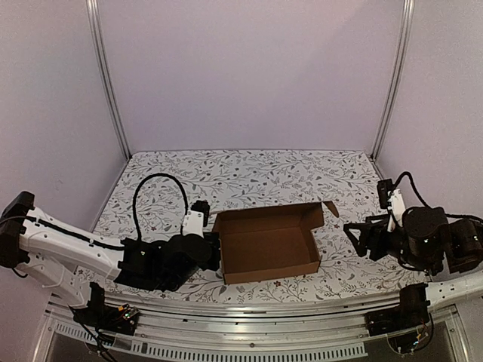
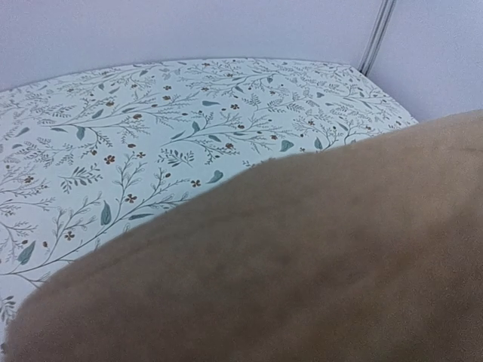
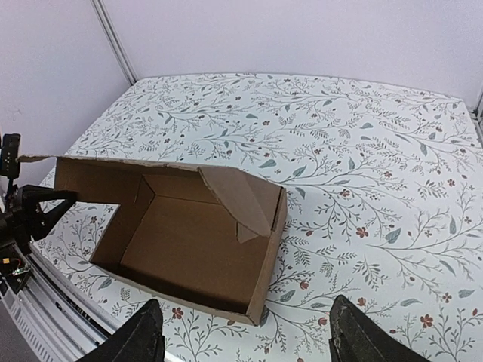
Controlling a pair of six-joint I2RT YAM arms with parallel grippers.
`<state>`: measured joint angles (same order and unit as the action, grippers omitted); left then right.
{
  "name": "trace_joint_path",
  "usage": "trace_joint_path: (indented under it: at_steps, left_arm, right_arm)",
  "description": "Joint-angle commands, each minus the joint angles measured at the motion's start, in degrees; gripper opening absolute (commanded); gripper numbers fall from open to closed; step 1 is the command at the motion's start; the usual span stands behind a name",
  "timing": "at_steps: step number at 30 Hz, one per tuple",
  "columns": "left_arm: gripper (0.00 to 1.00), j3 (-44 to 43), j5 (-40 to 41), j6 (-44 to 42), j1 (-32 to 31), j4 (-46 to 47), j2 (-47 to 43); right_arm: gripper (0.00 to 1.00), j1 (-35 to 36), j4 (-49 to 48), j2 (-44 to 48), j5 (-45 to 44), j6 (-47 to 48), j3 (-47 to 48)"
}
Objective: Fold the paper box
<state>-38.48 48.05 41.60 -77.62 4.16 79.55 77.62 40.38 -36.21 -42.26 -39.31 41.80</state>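
One paper box [image 1: 268, 243] lies on the tabletop [image 1: 249, 170], near the middle and toward the near edge, between the two hands. It is plain brown corrugated cardboard standing as an open tray with the opening upward. Four walls stand upright around a flat floor. One flap [image 3: 240, 197] at the right end leans inward over the floor. One small tab [image 1: 330, 208] projects at the far right corner.

Two arms are in view, one per side. The left hand [image 1: 213, 255] is raised above the tabletop, against the left wall of the box. In the left wrist view, blurred brown cardboard fills the lower and right part of the picture, close to the lens. That view shows none of the hand's own fingers. This hand is shut; whether it is holding the wall cannot be told.

The right hand [image 1: 356, 237] hangs to the right of the box, near it but apart. Its two fingers [image 3: 147, 335] are spread wide and hold nothing.

The tabletop carries a white cover with a leaf-and-flower pattern.
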Motion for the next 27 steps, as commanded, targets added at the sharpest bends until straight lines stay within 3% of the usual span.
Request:
trace_joint_path:
  at_steps: [1,4,12,20,27]
  left_arm:
    - [0.00,1.31,-6.38,0.00,-1.04,-9.29,3.15]
    - [0.00,1.17,-6.43,-0.19,-1.18,-9.07,3.33]
    - [0.00,0.82,-6.36,-0.60,-1.29,-8.91,4.09]
    - [0.00,0.08,-6.00,-0.83,-1.64,-9.34,4.80]
    - [0.00,0.07,-5.69,-0.88,-1.75,-9.57,4.83]
  right_arm:
    - [0.71,0.25,4.32,3.17,-6.54,5.57,5.97]
    - [0.69,0.33,0.29,-0.16,-7.59,11.05,10.65]
    - [0.54,-1.92,-6.78,-20.65,-3.12,23.09,26.15]
    - [0.21,-6.57,-12.62,-34.62,7.86,25.68,35.69]
    - [0.09,-8.78,-16.44,-44.19,12.33,23.95,37.47]
